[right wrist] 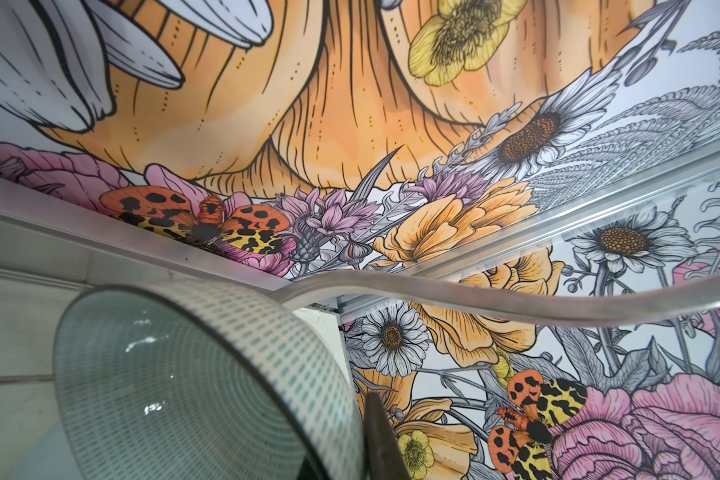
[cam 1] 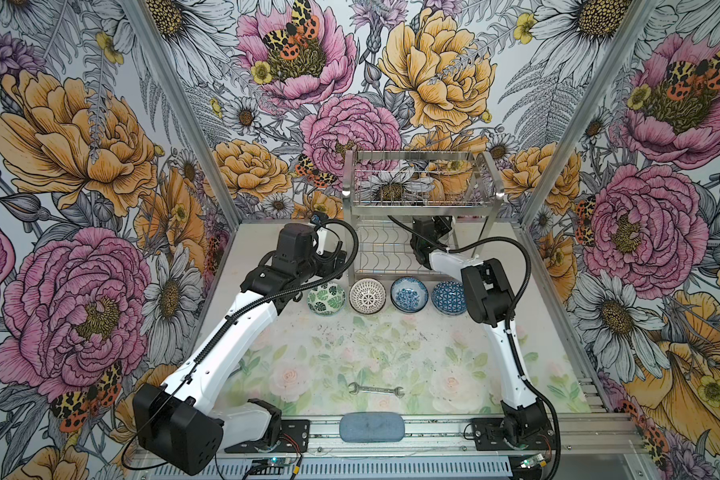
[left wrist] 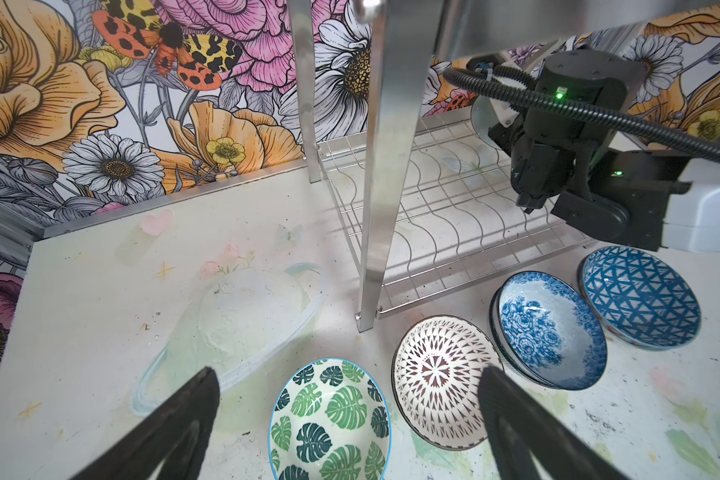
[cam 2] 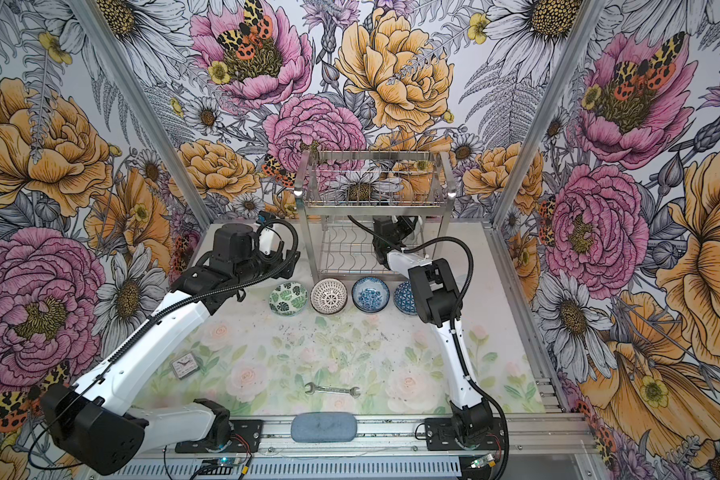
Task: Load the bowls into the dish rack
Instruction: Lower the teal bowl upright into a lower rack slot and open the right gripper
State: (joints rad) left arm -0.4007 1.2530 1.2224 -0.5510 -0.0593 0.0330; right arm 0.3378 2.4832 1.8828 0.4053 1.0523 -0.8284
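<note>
Right gripper (right wrist: 364,432): my jaws are clamped together on the rim of the mint bowl (right wrist: 192,386), one finger on the inside and one on the outside.
Mint bowl, place: inside the lower tier of the dish rack (cam 1: 420,203), at its far right part, tipped on its edge. A wavy wire (right wrist: 516,299) passes just beside its rim. I cannot tell if the bowl already sits in a slot.
Left gripper (left wrist: 348,374): my jaws stand wide apart and hold nothing. They hang above the left end of the bowl row.
Bowls waiting: four in a row on the table (cam 1: 350,345), just on the near side of the rack. From left to right they are the leaf bowl (left wrist: 329,424), lattice bowl (left wrist: 437,382), blue floral bowl (left wrist: 549,328) and blue triangle bowl (left wrist: 641,295). Under the floral one I see a second rim, so it seems to be stacked.
Handling, my judgement: glazed ceramic, so stiff, smooth and a little slippery. It is probably light enough for a pinch, but it can chip against the steel wire.
Where to take hold: on the rim, with one finger inside the bowl and one outside.
Care: lower the bowl slowly into the slot and open only when the wire carries it.
</note>
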